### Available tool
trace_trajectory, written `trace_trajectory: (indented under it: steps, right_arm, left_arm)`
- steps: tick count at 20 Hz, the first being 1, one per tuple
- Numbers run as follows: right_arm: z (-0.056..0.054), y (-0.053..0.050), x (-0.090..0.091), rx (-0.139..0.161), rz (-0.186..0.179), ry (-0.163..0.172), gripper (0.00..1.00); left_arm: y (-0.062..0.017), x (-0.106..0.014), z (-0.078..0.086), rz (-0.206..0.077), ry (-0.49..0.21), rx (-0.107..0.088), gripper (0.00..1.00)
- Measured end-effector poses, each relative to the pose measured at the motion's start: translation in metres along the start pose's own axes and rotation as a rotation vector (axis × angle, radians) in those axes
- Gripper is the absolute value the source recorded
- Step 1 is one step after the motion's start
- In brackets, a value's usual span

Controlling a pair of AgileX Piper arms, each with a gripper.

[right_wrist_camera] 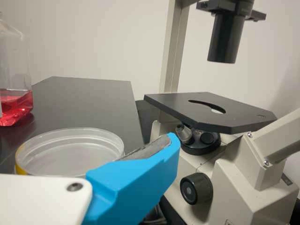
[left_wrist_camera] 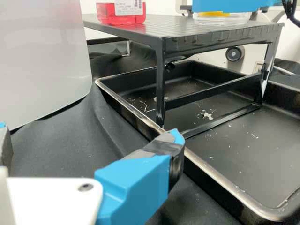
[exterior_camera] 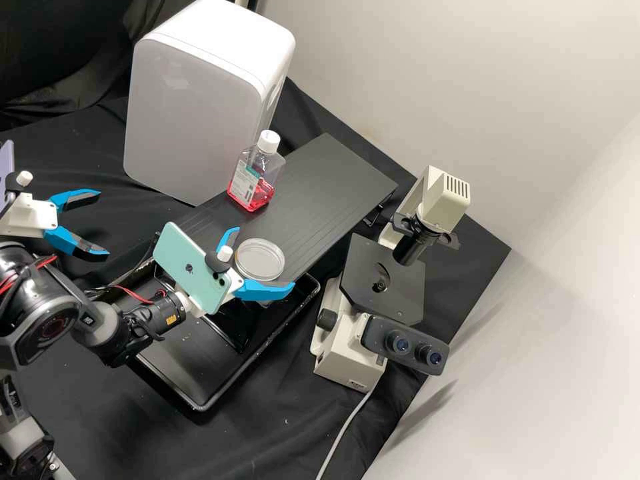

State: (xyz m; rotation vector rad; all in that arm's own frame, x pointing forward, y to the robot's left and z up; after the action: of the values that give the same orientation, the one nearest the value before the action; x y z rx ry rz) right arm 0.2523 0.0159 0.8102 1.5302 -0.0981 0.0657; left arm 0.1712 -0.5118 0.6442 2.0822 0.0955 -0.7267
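We are holding the right gripper [exterior_camera: 263, 259] spread wide so its fingers flank the dish [right_wrist_camera: 70, 151]; the left gripper [exterior_camera: 103, 223] is hanging parted, empty.

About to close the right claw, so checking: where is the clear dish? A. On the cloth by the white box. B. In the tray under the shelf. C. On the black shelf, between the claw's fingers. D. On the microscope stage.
C: the dish sits on the black shelf with the right claw open around it, a blue finger on each side.
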Motion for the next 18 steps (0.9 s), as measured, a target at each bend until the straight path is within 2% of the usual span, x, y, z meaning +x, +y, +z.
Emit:
trace_trajectory:
  steps: [10, 11, 18]
  right_arm:
    - [0.0031, -0.0036, 0.0010, -0.002, -0.014, -0.013, 1.00]
    - [0.0031, -0.0036, 0.0010, -0.002, -0.014, -0.013, 0.00]
    - [0.0031, -0.0036, 0.0010, -0.002, -0.014, -0.013, 0.00]
  left_arm:
    - [-0.0004, -0.0003, 0.0011, -0.001, -0.005, 0.001, 1.00]
    - [-0.0004, -0.0003, 0.0011, -0.001, -0.005, 0.001, 1.00]
    - [-0.0026, 0.0003, 0.0005, -0.010, -0.001, 0.005, 1.00]
